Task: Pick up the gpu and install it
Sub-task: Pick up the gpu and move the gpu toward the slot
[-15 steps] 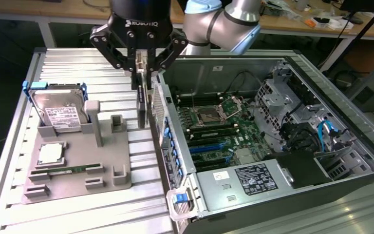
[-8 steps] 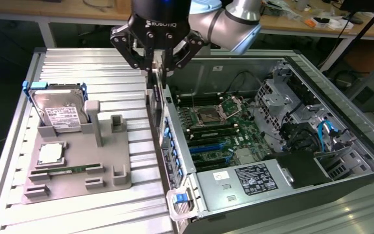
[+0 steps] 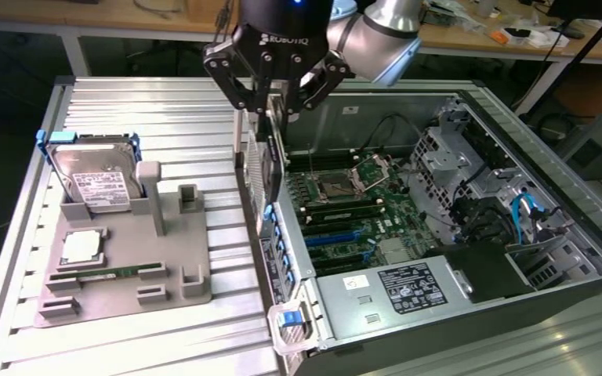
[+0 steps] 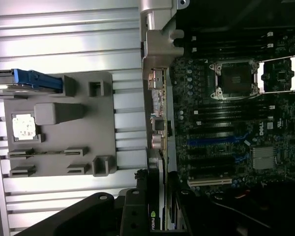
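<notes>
Hand (image 3: 279,108) is clenched on the gpu (image 3: 276,149), gripping it by its upper edge. The card hangs edge-on and upright, clear of the counter (image 3: 134,102), above the left wall of the open computer case (image 3: 385,106), toward its far end. In the wrist view it appears as a thin strip between the fingers (image 4: 137,196), over the edge of the case, left of the expansion slots of the motherboard (image 3: 353,211). Grey fixture tray (image 3: 123,294) sits on the counter beside the case, holding the hard drive (image 3: 97,184), processor (image 3: 79,247) and memory stick (image 3: 107,273).
</notes>
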Controlling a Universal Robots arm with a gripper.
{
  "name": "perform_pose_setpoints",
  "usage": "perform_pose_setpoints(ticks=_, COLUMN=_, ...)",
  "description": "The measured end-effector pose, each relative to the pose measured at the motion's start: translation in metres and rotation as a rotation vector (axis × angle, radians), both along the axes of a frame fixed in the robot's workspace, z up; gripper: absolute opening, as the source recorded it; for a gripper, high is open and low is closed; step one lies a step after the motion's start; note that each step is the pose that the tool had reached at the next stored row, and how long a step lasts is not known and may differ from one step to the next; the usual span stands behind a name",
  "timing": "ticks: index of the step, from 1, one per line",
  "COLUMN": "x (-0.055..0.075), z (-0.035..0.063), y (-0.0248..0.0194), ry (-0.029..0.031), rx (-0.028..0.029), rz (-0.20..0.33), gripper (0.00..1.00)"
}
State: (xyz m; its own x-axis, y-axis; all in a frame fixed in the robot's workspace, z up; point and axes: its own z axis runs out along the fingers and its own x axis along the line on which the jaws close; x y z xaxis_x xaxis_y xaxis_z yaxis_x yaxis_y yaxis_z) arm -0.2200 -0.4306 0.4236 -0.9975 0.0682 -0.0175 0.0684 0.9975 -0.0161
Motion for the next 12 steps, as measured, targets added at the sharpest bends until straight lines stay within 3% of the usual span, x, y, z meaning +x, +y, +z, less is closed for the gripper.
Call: perform_pose_setpoints(ticks=12, x=0.034, z=0.0000, y=0.0000, ry=0.0045, rx=-0.0001, rz=0.000, gripper=0.27)
